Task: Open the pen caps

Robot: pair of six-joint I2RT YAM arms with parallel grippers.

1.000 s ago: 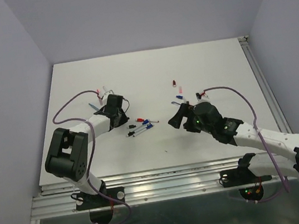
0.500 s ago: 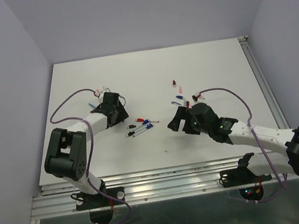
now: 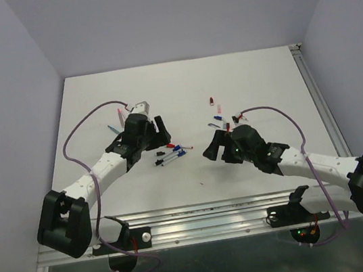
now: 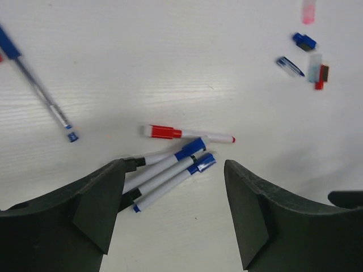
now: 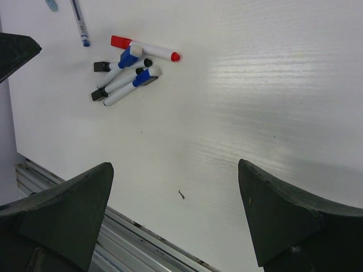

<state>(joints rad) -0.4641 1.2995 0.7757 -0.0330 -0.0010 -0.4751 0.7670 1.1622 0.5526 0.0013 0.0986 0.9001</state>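
Near table (image 3: 262, 83) centre in the overhead view lies the pen cluster (image 3: 172, 153), four slim white barrels with long axes running roughly from 8 to 2 o'clock. The left gripper (image 3: 159, 134) stands just beside the cluster at its 11 o'clock. The right gripper (image 3: 212, 148) sits farther off at its 3 o'clock, so the left arm is judged the nearer. Seen from the left wrist, the left gripper (image 4: 173, 187) has its dark, wedge-shaped jaws spread wide and grasps nothing; the cluster lies on the table between and just ahead of them. Two blue caps (image 4: 190, 149) sit on the 2 o'clock ends of their barrels, and the red cap (image 4: 165, 132) sits toward the 9 o'clock end of a pen lying almost crosswise. Black ends at 8 o'clock are partly hidden by the left jaw. Seen from the right wrist, the right gripper (image 5: 176, 187) is likewise released and empty, with the pens well apart at 11 o'clock. All caps look like smooth, short plastic sleeves, and the table is matte white with a faint grain. Loose caps (image 4: 304, 41) lie at 2 o'clock and a capped ballpoint (image 4: 39, 90) at 10 o'clock.
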